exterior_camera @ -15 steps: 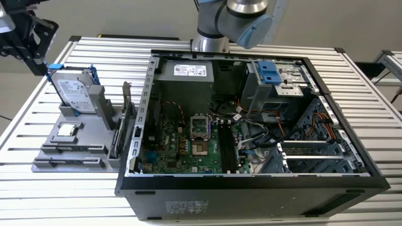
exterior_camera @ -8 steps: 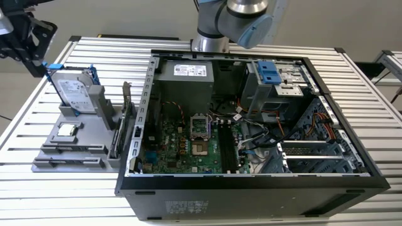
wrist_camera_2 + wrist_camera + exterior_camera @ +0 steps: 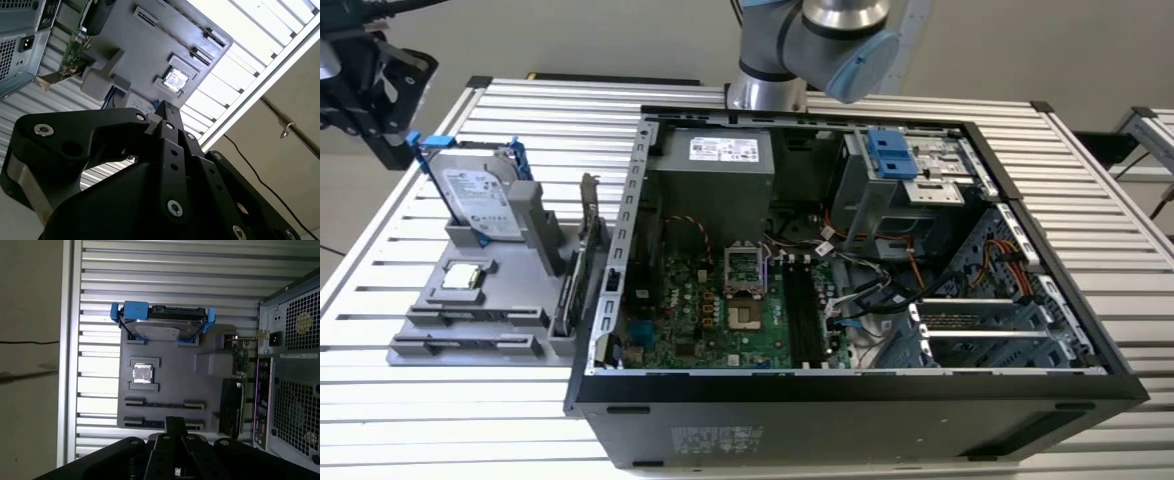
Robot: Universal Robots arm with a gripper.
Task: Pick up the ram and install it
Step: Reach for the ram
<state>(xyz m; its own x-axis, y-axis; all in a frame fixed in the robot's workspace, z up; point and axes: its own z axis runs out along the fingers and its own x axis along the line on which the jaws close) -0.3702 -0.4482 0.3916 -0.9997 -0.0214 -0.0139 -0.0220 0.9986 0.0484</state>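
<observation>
The ram cannot be picked out for certain. Neither the two long slots [image 3: 135, 403] at the edge of the gray holder [image 3: 500, 300] nor the dark memory slots [image 3: 803, 310] on the motherboard [image 3: 700, 310] show plainly whether a stick sits in them. The gripper [image 3: 384, 158], its fingers pressed together, hangs over the holder at the exterior view's left, well apart from the open computer case [image 3: 854, 392]. In the first wrist view its tip [image 3: 175, 421] lies across the holder's outer long slot. A blue-framed hard drive [image 3: 478, 200], a processor chip [image 3: 464, 281] and an expansion card [image 3: 591, 235] stand in the holder on the slatted table [image 3: 454, 420].
</observation>
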